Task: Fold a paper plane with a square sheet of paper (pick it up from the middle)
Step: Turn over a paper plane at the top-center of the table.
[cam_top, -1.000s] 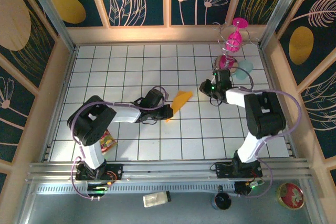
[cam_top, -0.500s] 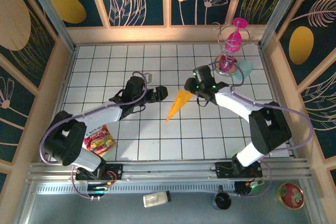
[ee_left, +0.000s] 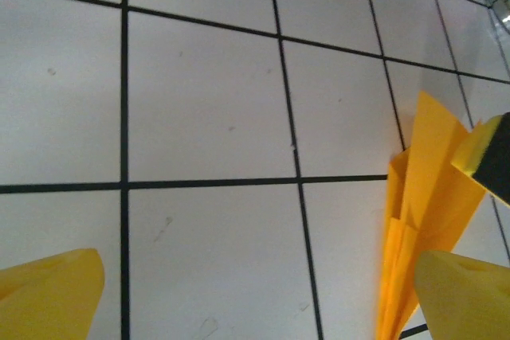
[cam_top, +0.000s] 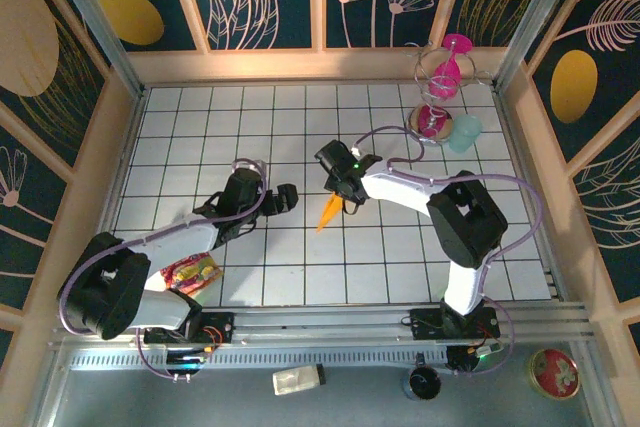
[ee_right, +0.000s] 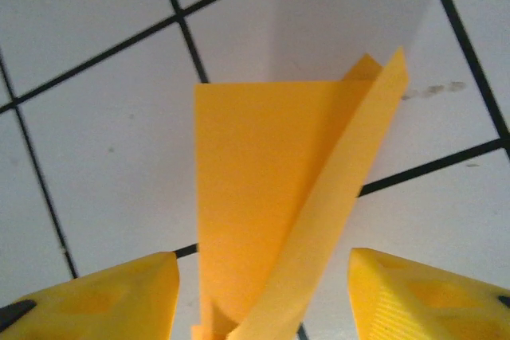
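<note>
The paper plane (cam_top: pixel 328 213), a narrow orange-yellow creased dart, lies on the tiled floor near the middle with its point toward the arms. My right gripper (cam_top: pixel 345 195) hovers over its wide end. In the right wrist view the plane (ee_right: pixel 255 197) runs between the open yellow fingers (ee_right: pixel 96 300), with a gap on each side and one flap standing up. My left gripper (cam_top: pixel 289 197) is open just left of the plane. In the left wrist view the plane (ee_left: pixel 422 220) lies beside the right fingertip (ee_left: pixel 466 296), with bare tile between the fingers.
A red-yellow snack packet (cam_top: pixel 190 272) lies on the floor by the left arm's base. A pink glass stand (cam_top: pixel 440 77) and a teal cup (cam_top: pixel 464 132) sit at the back right. Wooden walls (cam_top: pixel 95 177) enclose the tiled floor.
Both grippers have opened. The left one let go of the plane's point and drew back to the left. The right one swung left from the back right to over the plane's wide end.
</note>
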